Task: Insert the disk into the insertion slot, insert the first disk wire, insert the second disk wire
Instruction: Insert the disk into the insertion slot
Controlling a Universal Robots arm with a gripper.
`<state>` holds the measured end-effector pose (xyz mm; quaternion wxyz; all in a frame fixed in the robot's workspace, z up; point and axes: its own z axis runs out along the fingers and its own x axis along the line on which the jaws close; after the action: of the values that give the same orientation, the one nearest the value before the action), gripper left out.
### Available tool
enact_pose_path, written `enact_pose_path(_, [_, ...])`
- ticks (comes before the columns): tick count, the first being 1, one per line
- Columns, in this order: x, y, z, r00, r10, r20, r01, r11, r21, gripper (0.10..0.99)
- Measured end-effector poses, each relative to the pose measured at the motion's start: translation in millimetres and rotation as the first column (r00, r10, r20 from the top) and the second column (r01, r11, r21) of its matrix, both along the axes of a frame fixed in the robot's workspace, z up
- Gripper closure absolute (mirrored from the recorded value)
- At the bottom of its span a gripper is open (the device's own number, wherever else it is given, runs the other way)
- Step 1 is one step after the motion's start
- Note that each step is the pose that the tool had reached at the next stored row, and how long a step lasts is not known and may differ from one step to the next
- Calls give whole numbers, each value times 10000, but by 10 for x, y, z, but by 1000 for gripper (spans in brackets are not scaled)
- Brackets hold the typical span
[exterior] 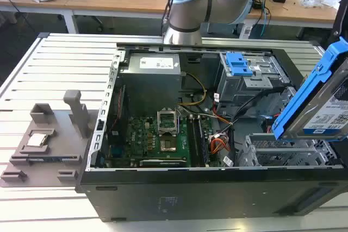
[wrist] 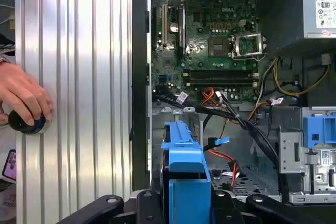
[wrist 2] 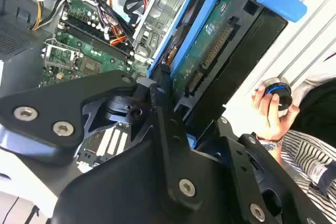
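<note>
The disk (exterior: 326, 107), a grey drive with a white label in a bright blue carrier, hangs tilted at the exterior view's right, just above the insertion slot (exterior: 277, 153). That slot is a low silver perforated cage in the open computer case. In both wrist views my gripper (wrist 2: 178, 119) is shut on the disk (wrist 2: 210, 56), its black fingers (wrist 2: 163, 114) clamping the carrier's edges. The first wrist view looks along the blue carrier (wrist: 184, 182) down at the cage's perforated floor (wrist: 247, 182). Loose black and orange wires (wrist: 236, 124) lie between the motherboard and the cage.
A taller grey bay with a blue latch (exterior: 244, 71) stands behind the slot. The motherboard (exterior: 163, 139) and power supply (exterior: 152, 74) fill the case's left. A person's hand (wrist: 23, 100) rests on a black-and-blue knob on the ribbed table. A grey fixture (exterior: 49, 139) sits left.
</note>
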<state>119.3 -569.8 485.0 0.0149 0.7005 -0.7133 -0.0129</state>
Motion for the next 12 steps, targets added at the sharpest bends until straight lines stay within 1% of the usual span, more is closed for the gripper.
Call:
enact_pose_path(1, [-3,0,-35,10000,-1,0,1,10000,11,725])
enact_pose_path(2, [-5,1,-87,10000,-1,0,1,10000,14,725])
enact_pose_path(3, [-5,15,-100,10000,0,0,0,10000,24,725])
enact_pose_path(6, [-9,105,-131,10000,-2,0,2,10000,79,725])
enact_pose_path(9, [-29,124,-170,10000,-1,0,1,10000,98,725])
enact_pose_path(10, [-34,126,-193,10000,-1,0,1,9999,101,725])
enact_pose_path(12, [-38,130,-263,10000,1,0,-1,10000,97,725])
